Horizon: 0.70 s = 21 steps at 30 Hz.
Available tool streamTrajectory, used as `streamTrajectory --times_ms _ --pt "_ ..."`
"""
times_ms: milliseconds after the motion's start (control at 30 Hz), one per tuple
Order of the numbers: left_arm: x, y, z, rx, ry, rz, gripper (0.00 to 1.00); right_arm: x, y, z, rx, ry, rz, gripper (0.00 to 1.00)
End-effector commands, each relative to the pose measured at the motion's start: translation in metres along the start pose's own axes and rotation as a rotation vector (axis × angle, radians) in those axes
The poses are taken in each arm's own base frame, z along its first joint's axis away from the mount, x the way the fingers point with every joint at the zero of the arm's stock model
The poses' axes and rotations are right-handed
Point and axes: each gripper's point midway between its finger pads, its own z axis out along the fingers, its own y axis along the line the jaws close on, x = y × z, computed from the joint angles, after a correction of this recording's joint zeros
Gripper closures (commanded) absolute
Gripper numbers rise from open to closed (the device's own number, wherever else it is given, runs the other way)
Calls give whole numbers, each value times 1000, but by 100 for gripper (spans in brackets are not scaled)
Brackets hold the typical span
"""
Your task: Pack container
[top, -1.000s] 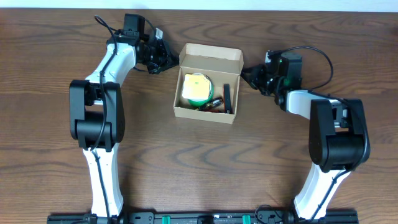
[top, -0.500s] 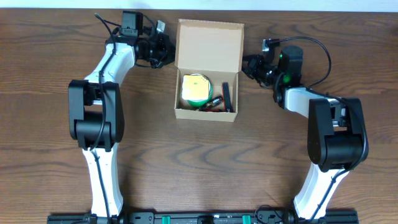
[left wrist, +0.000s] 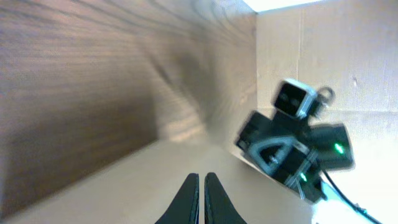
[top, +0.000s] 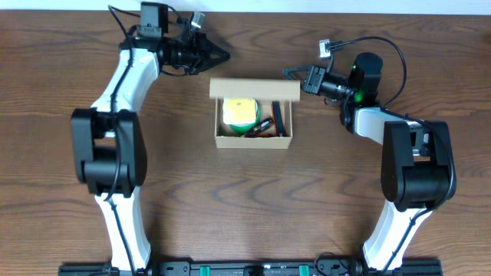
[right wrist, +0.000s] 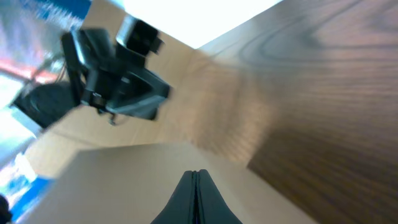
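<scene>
The container [top: 253, 140] is a tan cardboard box in the middle of the table. Its hinged lid [top: 254, 90] leans forward over the back of the opening. Inside lie a yellow-green tape roll [top: 239, 113], a black stick-like item [top: 278, 119] and small red and black pieces [top: 261, 129]. My left gripper [top: 222, 55] is shut, behind the lid's left corner. My right gripper [top: 288, 73] is shut at the lid's right back corner. In the left wrist view the shut fingers [left wrist: 201, 177] sit over the tan lid [left wrist: 112, 186]. In the right wrist view the shut fingers [right wrist: 198, 173] sit over the lid [right wrist: 118, 180].
The box stands on a dark wooden table [top: 253, 199]. The right arm [left wrist: 292, 143] shows across the lid in the left wrist view. The left arm [right wrist: 115, 71] shows in the right wrist view. Cables trail off both wrists at the table's back.
The lid has swung from lying open at the back to leaning forward over the box. Both grippers have moved toward the back, behind the lid's corners.
</scene>
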Motion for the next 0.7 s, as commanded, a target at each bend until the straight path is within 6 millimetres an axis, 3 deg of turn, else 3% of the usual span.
streamTrajectory --times_ms 0,200,433,567,667 --pt "8 -24 -19 -50 -14 151 94 7 16 -2 -84 78 -45 99" --pt "50 -8 -33 -281 94 198 94 16 29 -2 -132 132 -54 98" --pt "91 6 -48 -521 215 211 94 33 31 5 -141 200 56 98" --pt "106 5 -54 -574 263 216 94 32 58 8 -166 215 30 99" --pt "110 3 -52 -573 280 220 94 27 88 7 -189 211 -35 98"
